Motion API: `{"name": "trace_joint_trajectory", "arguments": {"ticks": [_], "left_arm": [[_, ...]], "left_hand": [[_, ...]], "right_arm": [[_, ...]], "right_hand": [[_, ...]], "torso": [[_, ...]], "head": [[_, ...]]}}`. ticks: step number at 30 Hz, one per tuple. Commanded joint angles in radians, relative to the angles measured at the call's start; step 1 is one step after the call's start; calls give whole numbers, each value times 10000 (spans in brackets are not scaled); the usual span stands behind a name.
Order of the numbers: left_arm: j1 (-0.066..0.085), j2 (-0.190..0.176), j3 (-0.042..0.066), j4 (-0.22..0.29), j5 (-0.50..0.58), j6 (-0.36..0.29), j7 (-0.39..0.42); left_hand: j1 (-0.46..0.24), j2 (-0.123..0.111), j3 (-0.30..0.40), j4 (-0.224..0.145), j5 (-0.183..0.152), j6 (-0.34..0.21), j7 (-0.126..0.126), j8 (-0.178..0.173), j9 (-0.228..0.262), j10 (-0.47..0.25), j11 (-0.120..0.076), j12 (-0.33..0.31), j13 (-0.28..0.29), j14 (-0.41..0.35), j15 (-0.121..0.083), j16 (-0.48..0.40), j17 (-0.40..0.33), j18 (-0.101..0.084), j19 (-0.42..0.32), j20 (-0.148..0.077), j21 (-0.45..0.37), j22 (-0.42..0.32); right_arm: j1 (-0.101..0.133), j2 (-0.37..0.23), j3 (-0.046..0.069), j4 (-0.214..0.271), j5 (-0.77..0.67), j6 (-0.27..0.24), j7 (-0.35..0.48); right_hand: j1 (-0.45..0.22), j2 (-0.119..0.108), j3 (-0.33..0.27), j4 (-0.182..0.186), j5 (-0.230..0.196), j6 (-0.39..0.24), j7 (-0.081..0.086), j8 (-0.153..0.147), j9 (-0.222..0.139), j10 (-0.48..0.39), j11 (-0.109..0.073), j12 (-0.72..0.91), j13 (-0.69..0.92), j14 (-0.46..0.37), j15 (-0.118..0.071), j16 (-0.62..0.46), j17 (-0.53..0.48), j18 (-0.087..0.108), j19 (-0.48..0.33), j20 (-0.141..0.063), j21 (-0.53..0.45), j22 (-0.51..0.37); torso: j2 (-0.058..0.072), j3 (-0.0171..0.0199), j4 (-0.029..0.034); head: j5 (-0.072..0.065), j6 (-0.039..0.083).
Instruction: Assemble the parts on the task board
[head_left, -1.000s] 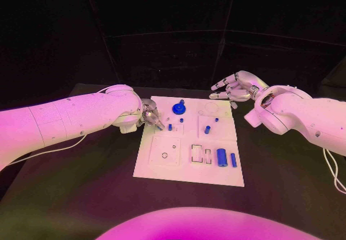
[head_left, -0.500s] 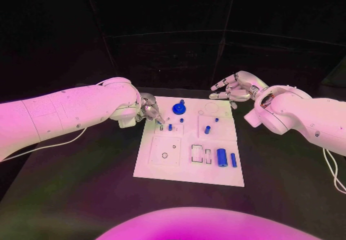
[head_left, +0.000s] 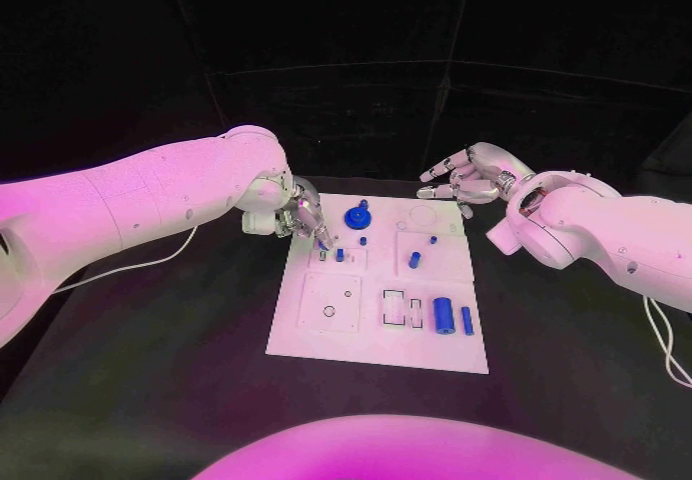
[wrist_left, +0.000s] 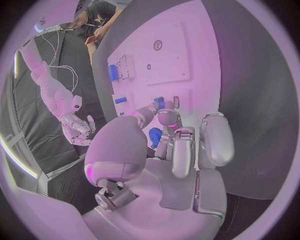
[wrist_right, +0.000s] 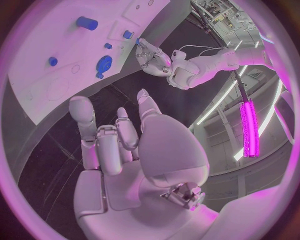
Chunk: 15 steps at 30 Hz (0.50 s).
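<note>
Left hand (head_left: 303, 222), fingers curled over the task board (head_left: 378, 345) at its 10 o'clock corner, grip unreadable; right hand (head_left: 464, 177) open at 1 o'clock: you hold nearly still, aligning with the small blue peg (head_left: 339, 254).

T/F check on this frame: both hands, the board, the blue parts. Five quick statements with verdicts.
1. The left hand is at the task board's far left edge. True.
2. The right hand holds a blue part. False: it holds nothing, fingers apart.
3. The big blue cylinder lies on the board's near right part. True.
4. The round blue knob sits off the board on the table. False: it is on the board's far end.
5. The right hand rests on the cylinder. False: it is beyond the far right corner.
</note>
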Motion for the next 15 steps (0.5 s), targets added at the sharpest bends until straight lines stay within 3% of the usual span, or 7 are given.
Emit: {"name": "trace_joint_trajectory", "arguments": {"ticks": [1, 7, 15], "left_arm": [[59, 261, 10, -472, 366, 1436, -301], [89, 663, 12, -1016, 22, 1566, -398], [88, 1003, 7, -1268, -509, 1389, -424]], "left_hand": [[31, 107, 1000, -959, 34, -106, 0, 75, 20, -69, 0, -46, 9, 1038, 69, 30, 2634, 81, -56, 25, -50, 10], [3, 127, 1134, -1045, 40, -119, 11, 107, 56, -58, 8, -19, 38, 1038, 74, 30, 2634, 77, -49, 32, -32, 37], [-174, 100, 1450, -1240, 75, -118, 16, 194, 157, 18, 11, 83, 130, 1038, 83, 30, 2634, 58, -3, 49, 51, 140]], "right_arm": [[20, 7, 7, 4, -16, 77, 21], [20, 25, 7, 1, -16, 78, 19], [20, 54, 7, -2, -16, 78, 23]], "right_hand": [[39, 101, -58, 4, 44, -65, -22, 42, 1, -49, 21, 13, -6, 592, -64, -35, 433, 105, -41, 17, -64, -17], [39, 101, -58, 4, 44, -65, -22, 42, 1, -49, 21, 13, -6, 592, -64, -35, 433, 105, -41, 17, -64, -17], [50, 103, -62, -2, 49, -67, -22, 43, 1, -53, 21, 11, -10, 589, -64, -42, 419, 105, -41, 17, -66, -19]], "torso": [[-1, 1, -2], [-4, 0, 15], [-7, -7, 8]], "head": [[-2, -18], [6, -32], [39, -48]]}}
